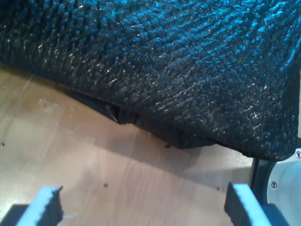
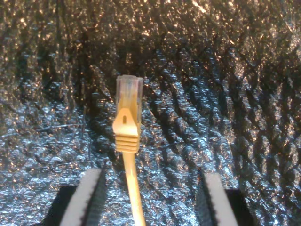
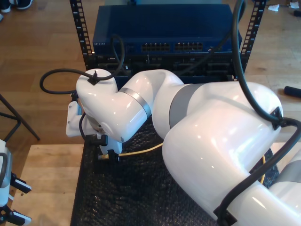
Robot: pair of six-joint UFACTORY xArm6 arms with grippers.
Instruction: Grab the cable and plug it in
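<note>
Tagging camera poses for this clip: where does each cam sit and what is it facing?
First wrist view: on my first pincer, facing the wooden table and the edge of the black mat; both fingers show, apart.
Second wrist view: on my second pincer, facing the cable lying on the mat between open fingers.
Exterior view: above, facing the blue rack unit; a white arm crosses it.
Shared: second wrist and exterior views both show cable and mat.

Both hands point(image 1: 141, 207) point(image 2: 150, 197) agape

One yellow cable point(image 2: 130, 141) with one clear plug point(image 2: 129, 89) — one black mesh mat point(image 3: 141, 188), one blue rack unit point(image 3: 162, 28) — two white arms point(image 3: 211, 141), two claws.
</note>
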